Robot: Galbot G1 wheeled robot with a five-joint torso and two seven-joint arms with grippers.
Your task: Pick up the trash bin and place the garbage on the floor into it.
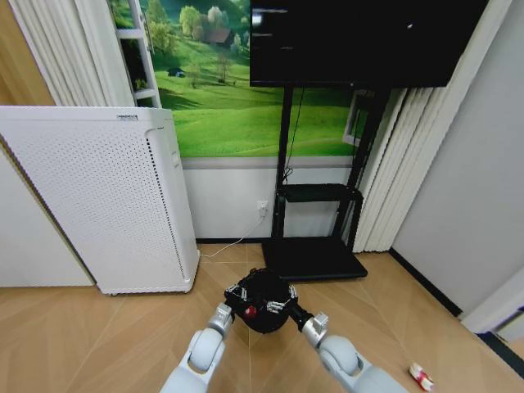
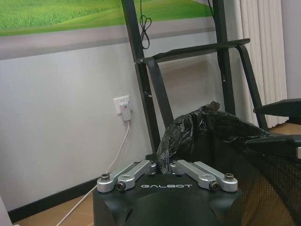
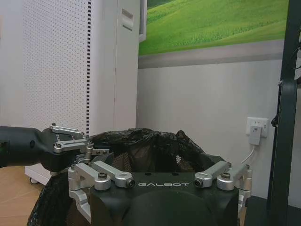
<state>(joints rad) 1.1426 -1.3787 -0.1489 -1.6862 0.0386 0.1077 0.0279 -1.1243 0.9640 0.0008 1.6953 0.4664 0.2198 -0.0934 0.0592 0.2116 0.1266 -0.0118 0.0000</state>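
The trash bin [image 1: 262,286], black mesh lined with a black bag, is held between my two arms low in the head view, over the floor [image 1: 98,327]. My left gripper [image 1: 239,293] is shut on the bag-covered rim [image 2: 164,155]. On the opposite side, my right gripper [image 1: 283,307] stands open, its fingers side by side at about rim height. A small red item [image 1: 250,311] shows inside the bin; I cannot tell what it is. One piece of garbage, a red-and-white wrapper [image 1: 420,377], lies on the floor to my right.
A tall white perforated appliance [image 1: 106,196] stands at the left, close to the bin. A black TV stand [image 1: 315,254] with a wide base plate is right behind the bin. A plug and white cable [image 1: 262,209] hang on the wall. Curtains and a grey wall close the right.
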